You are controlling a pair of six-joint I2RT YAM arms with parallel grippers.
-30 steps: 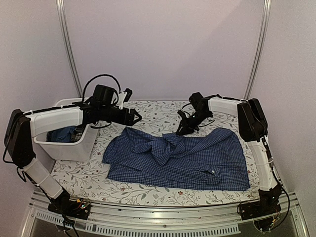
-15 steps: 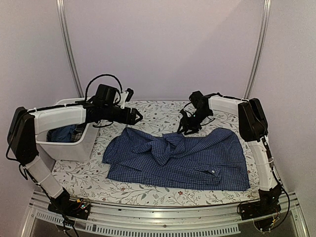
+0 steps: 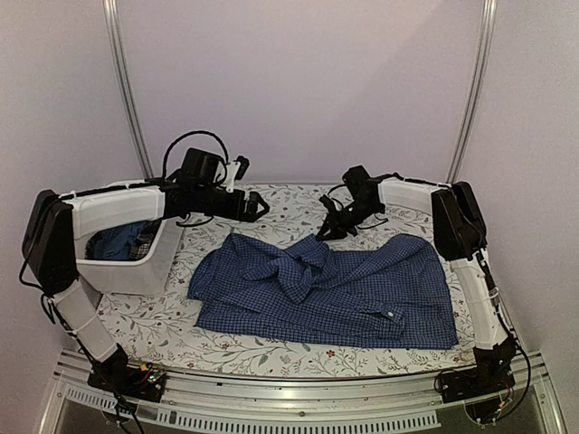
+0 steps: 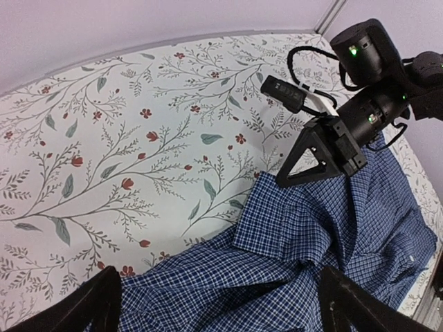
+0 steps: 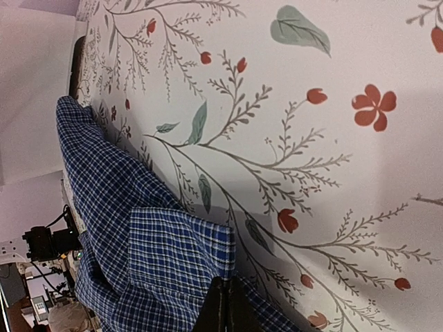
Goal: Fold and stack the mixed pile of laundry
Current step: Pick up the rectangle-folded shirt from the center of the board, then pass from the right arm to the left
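The checked shirt [image 3: 335,289] lay rumpled on the bench [image 3: 145,316], with more laundry [image 3: 118,244] in the tub [image 3: 136,267]. The left gripper [image 3: 261,210] hovered wide open near its far edge. The right gripper [image 5: 225,296] was shut tight at the collar fold, and its hold was unclear. A thin bite could slip and bunch the cloth.

Soft, even, dim light with a lilac cast; shadows are faint. The left claw [image 4: 220,277] has its fingers [image 4: 90,304] dark and blurred in the wrist view's bottom corners.
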